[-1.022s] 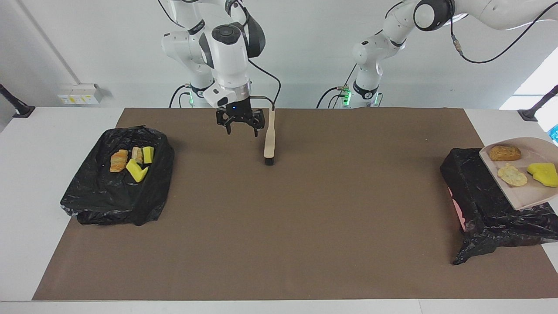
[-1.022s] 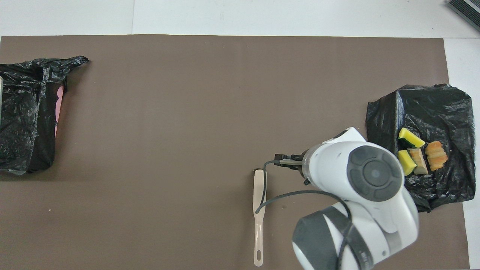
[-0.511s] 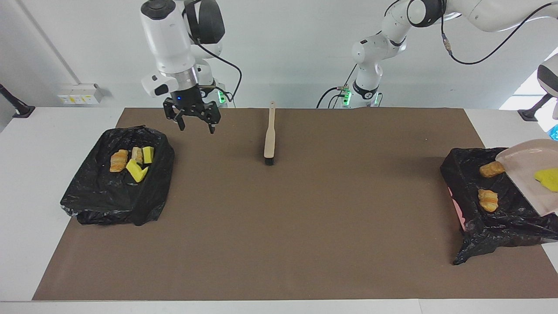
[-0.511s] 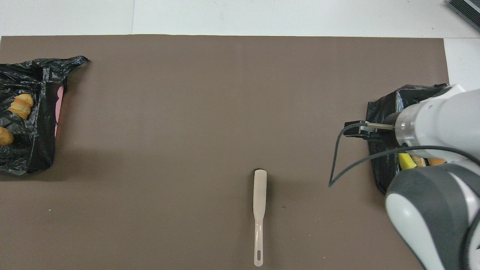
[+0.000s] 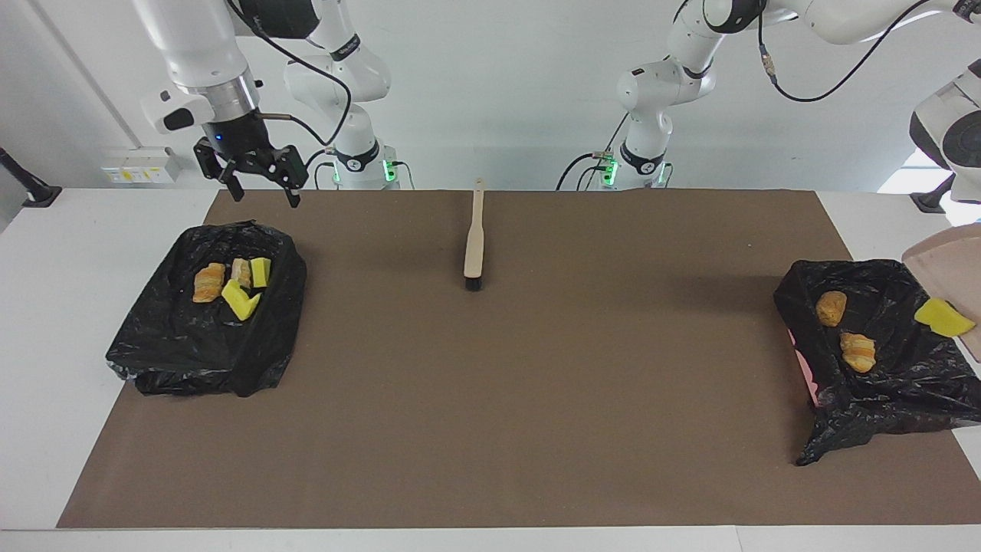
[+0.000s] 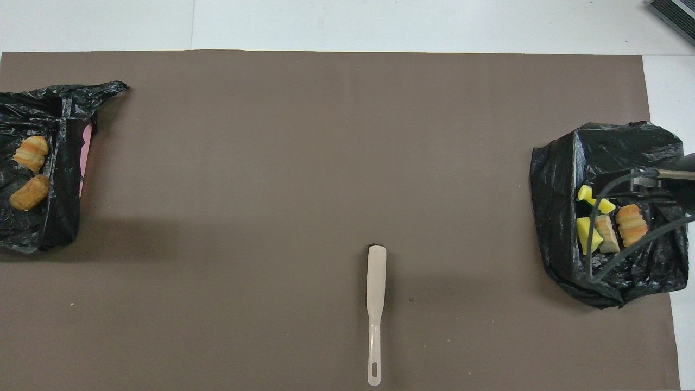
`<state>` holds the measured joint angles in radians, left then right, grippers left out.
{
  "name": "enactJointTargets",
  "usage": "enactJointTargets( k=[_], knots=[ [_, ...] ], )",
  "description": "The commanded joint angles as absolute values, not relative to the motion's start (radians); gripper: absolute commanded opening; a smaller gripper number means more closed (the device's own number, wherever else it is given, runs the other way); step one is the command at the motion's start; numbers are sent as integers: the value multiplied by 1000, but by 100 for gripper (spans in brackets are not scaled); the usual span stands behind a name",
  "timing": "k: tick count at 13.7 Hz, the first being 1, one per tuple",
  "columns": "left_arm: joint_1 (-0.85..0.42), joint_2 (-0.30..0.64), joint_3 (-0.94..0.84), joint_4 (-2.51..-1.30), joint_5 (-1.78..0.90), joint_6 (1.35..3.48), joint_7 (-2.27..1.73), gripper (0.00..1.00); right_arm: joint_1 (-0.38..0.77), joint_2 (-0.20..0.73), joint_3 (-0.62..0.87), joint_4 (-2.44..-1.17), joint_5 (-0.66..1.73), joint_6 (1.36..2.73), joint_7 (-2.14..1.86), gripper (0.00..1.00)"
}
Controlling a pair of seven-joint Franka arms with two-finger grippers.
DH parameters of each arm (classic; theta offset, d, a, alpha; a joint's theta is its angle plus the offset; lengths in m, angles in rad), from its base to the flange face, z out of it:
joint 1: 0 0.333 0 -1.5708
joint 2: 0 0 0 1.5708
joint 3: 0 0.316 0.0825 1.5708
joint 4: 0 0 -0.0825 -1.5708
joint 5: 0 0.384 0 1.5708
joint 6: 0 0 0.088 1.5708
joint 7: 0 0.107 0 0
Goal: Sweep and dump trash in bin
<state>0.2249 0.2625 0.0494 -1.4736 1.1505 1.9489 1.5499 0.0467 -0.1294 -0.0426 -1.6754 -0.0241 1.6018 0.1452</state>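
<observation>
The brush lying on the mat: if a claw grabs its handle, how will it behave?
The brush looks stiff and light, likely lifting in one piece. Its slim smooth handle might slip or twist in a grip. Lying flat, it probably won't roll; the bristle end may droop.

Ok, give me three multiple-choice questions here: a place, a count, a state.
1. Where does the brush lie? A in a bin; B on the brown mat; C in a gripper.
2. How many trash pieces are in the bin at the right arm's end? A two; B four; C seven.
3. The right gripper is: A open, empty; B shut on the brush; C shut on a sponge.
Answers: B, it lies flat on the mat; B, two yellow and two tan-orange show; A, its jaws stand apart, nothing between.
</observation>
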Motion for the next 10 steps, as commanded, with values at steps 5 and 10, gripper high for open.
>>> enactJointTargets(
  k=[5, 10],
  knots=[
    [129, 227, 55, -1511, 1206, 1855, 1468, 0, 52, -147, -100, -1592, -23, 1465, 69, 100],
    [20, 216, 49, -1519, 1062, 1741, 1373, 0, 52, -153, -101, -1644, -23, 1483, 69, 100]
  ],
)
